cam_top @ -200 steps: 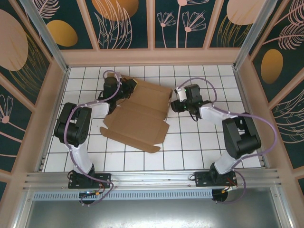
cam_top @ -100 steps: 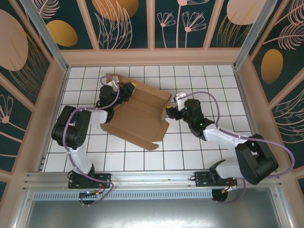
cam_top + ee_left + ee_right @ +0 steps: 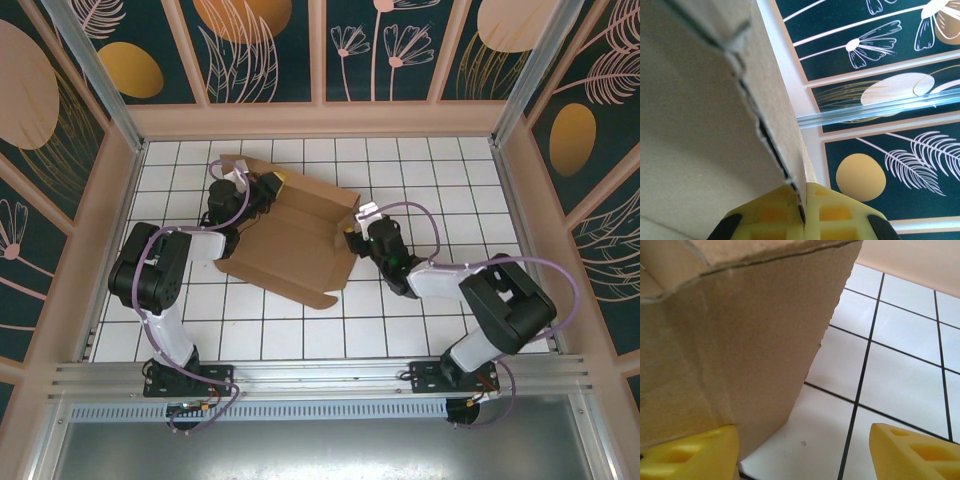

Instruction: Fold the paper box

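Observation:
The paper box [image 3: 290, 245] is a brown cardboard sheet with flaps, lying partly folded in the middle of the tiled table. At its back-left corner a flap stands raised, and my left gripper [image 3: 274, 184] is shut on that flap's edge. In the left wrist view the yellow fingers [image 3: 835, 212] pinch the cardboard wall [image 3: 700, 100] between them. My right gripper [image 3: 350, 237] sits low at the box's right edge with its jaws open. In the right wrist view the left fingertip [image 3: 695, 452] lies against a cardboard flap [image 3: 740, 340], and the other fingertip [image 3: 915, 447] is over bare tile.
White tiles with black grid lines [image 3: 430, 180] surround the box. Peach-framed walls with dark floral panels [image 3: 320, 110] close the back and both sides. A metal rail [image 3: 320, 375] runs along the near edge by the arm bases.
My right arm has shifted a little at the box's right edge, its jaws wider than a second ago. The left gripper has lifted the back-left flap, and the box shifted slightly.

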Controlling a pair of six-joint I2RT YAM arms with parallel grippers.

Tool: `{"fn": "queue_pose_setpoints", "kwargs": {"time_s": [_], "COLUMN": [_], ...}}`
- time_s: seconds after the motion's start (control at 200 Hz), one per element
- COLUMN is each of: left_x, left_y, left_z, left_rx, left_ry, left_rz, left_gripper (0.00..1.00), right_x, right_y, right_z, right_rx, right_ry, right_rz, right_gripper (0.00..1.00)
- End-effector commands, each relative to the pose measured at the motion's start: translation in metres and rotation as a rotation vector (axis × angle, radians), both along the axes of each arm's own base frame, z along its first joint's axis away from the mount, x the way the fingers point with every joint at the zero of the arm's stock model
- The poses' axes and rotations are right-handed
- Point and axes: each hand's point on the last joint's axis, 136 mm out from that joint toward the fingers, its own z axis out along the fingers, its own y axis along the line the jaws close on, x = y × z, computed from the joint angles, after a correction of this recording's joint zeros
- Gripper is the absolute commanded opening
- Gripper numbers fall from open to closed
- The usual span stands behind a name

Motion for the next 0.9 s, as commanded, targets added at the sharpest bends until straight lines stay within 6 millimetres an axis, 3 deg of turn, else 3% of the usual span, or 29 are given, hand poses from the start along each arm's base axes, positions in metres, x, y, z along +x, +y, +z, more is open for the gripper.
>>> {"fn": "queue_pose_setpoints", "kwargs": {"time_s": [0.0,0.19,0.36,0.771,0.896], "left_x": [-0.002,-0.002,-0.002,0.001,0.003], "left_y": [-0.002,0.000,-0.001,-0.003,-0.003], "left_z": [0.007,0.005,0.002,0.002,0.005], "left_rx": [-0.007,0.008,0.006,0.011,0.038], "left_ry": [-0.017,0.012,0.035,0.056,0.056], "left_rz": [-0.018,-0.005,-0.007,-0.016,-0.014], "left_gripper": [0.00,0.00,0.00,0.00,0.00], "right_x": [0.025,0.040,0.034,0.025,0.023], "right_y": [0.013,0.019,0.037,0.049,0.051], "right_z": [0.038,0.048,0.054,0.064,0.062], "right_rx": [0.056,0.085,0.089,0.151,0.168], "right_ry": [-0.135,-0.161,-0.179,-0.219,-0.213], "right_rz": [-0.030,-0.017,0.107,0.252,0.287], "right_gripper": [0.69,0.69,0.76,0.91,0.91]}}
